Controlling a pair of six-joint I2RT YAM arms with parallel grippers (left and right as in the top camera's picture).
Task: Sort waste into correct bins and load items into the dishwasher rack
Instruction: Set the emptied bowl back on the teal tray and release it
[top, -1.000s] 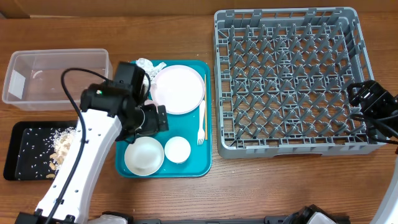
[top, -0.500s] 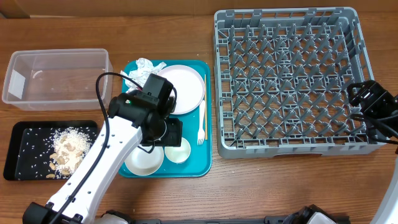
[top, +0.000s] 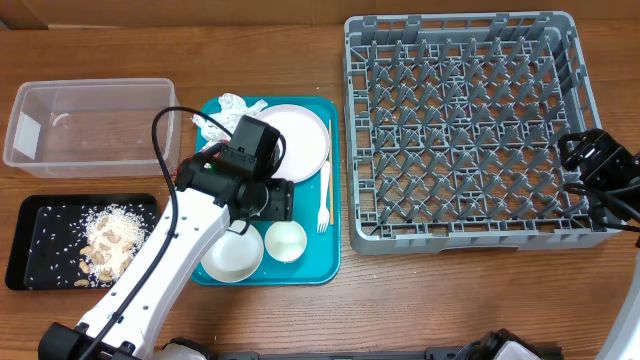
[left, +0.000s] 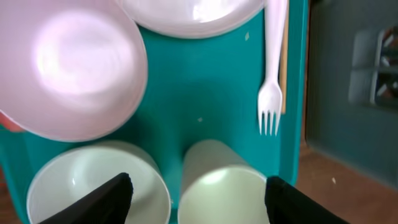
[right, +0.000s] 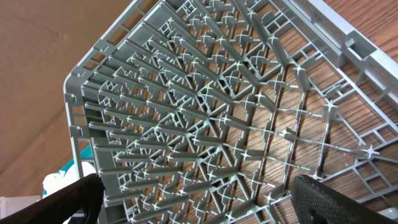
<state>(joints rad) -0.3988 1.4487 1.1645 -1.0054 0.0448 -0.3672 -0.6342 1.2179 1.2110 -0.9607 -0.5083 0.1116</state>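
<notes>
Left gripper (left: 196, 190): jaws spread, well above the teal plastic tray (left: 205, 99), over the small white cup (left: 221, 186). One finger sits over the neighbouring round white bowl (left: 81, 186). Cannot tell if anything touches. Right gripper (right: 196, 186): jaws spread wide, nothing between them, at the right edge of the large grey lattice dishwasher rack (right: 205, 106) on the wooden worktop (top: 450, 300).

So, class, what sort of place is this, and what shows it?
Probably a dish-clearing workstation on a wooden table: a grey dishwasher rack, teal tray of white dishes, black tray of scraps.
</notes>
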